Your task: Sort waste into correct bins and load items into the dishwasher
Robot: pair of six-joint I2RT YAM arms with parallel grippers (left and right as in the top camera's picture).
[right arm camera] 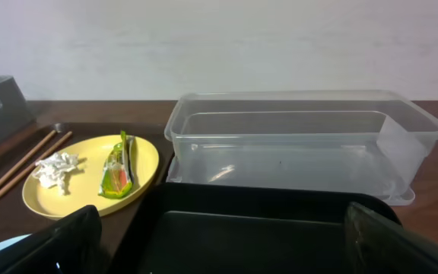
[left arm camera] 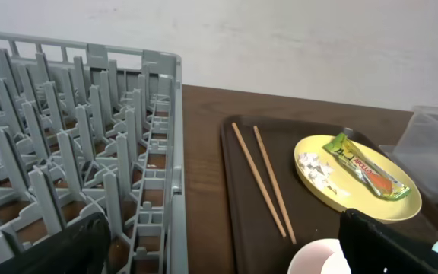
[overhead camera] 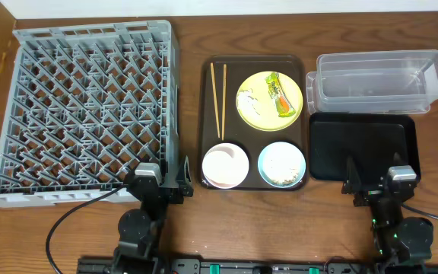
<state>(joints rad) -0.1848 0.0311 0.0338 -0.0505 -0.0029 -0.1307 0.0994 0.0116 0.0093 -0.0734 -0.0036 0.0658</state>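
The yellow plate [overhead camera: 269, 100] sits on the brown serving tray [overhead camera: 208, 114] and holds the snack wrapper [overhead camera: 279, 94] and the crumpled tissue [overhead camera: 252, 99]. Chopsticks [overhead camera: 219, 99] lie on the tray's left side. A white bowl [overhead camera: 224, 165] and a light blue bowl [overhead camera: 281, 164] with whitish crumbs stand at the tray's front. The grey dish rack [overhead camera: 82, 114] is at the left. The clear tub [overhead camera: 377, 80] and black tray [overhead camera: 360, 146] are at the right. My left gripper [overhead camera: 164, 181] is open near the rack's front corner. My right gripper [overhead camera: 375, 183] is open at the black tray's front edge.
In the left wrist view the rack [left arm camera: 74, 152], chopsticks [left arm camera: 265, 179], plate [left arm camera: 352, 183] and white bowl [left arm camera: 318, 259] show. In the right wrist view the tub [right arm camera: 295, 141], black tray [right arm camera: 257, 228], plate [right arm camera: 90, 179] and wrapper [right arm camera: 118, 171] show. Brown wooden table around.
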